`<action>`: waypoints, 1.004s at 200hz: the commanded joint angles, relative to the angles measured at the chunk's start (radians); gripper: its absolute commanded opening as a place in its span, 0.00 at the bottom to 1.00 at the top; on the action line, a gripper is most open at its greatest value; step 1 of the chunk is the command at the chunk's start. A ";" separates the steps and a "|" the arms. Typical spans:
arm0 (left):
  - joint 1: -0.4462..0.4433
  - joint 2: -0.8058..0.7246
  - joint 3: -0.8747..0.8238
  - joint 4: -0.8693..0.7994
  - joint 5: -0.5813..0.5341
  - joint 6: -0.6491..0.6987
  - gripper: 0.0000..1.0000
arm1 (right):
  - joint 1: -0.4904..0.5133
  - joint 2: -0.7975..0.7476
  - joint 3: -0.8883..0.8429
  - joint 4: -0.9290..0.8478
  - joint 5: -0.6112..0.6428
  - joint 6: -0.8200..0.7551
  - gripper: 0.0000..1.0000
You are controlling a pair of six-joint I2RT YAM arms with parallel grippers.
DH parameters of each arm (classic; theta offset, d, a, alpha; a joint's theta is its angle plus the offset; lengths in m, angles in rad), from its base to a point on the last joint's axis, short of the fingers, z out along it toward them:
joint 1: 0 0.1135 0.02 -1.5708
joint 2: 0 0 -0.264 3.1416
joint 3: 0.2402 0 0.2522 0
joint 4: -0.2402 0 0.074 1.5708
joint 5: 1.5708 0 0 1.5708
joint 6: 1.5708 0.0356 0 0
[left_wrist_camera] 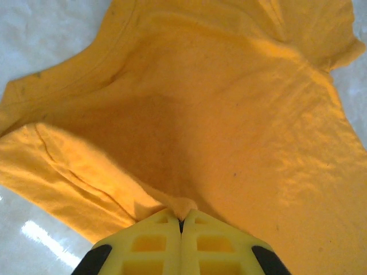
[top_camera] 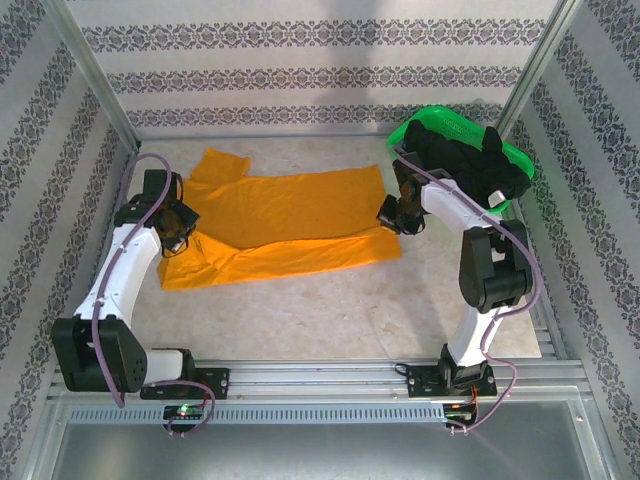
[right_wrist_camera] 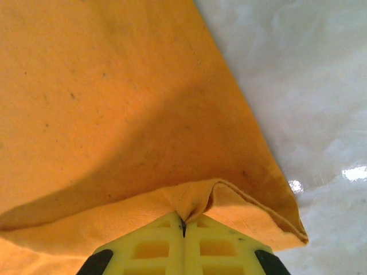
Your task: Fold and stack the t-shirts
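A mustard-orange t-shirt (top_camera: 285,225) lies spread across the table, its near part folded over. My left gripper (top_camera: 180,232) is shut on the shirt's left side; the left wrist view has a pinch of orange cloth (left_wrist_camera: 182,207) between the yellow fingertips (left_wrist_camera: 155,240). At the shirt's right end my right gripper (top_camera: 392,216) is shut on the hem, with a fold of cloth (right_wrist_camera: 192,200) caught in the jaws. Black t-shirts (top_camera: 468,165) are heaped in the green mesh basket (top_camera: 520,160) at the back right.
Patterned walls close in the table on three sides, with metal posts at the back corners. Bare pale tabletop (top_camera: 320,310) lies between the shirt and the front rail (top_camera: 330,380). The right arm's upper link reaches up beside the basket.
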 commanded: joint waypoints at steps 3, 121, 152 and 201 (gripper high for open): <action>0.020 0.033 0.043 0.058 0.009 0.070 0.00 | -0.015 0.030 0.042 -0.006 0.007 0.024 0.00; 0.082 0.140 0.057 0.093 -0.013 0.124 0.00 | -0.037 0.118 0.093 0.009 0.019 0.036 0.00; 0.094 0.165 0.063 0.111 -0.009 0.128 0.00 | -0.037 0.151 0.122 0.003 0.023 0.039 0.00; 0.111 0.256 0.091 0.168 0.036 0.153 0.00 | -0.039 0.208 0.171 -0.006 0.030 0.047 0.00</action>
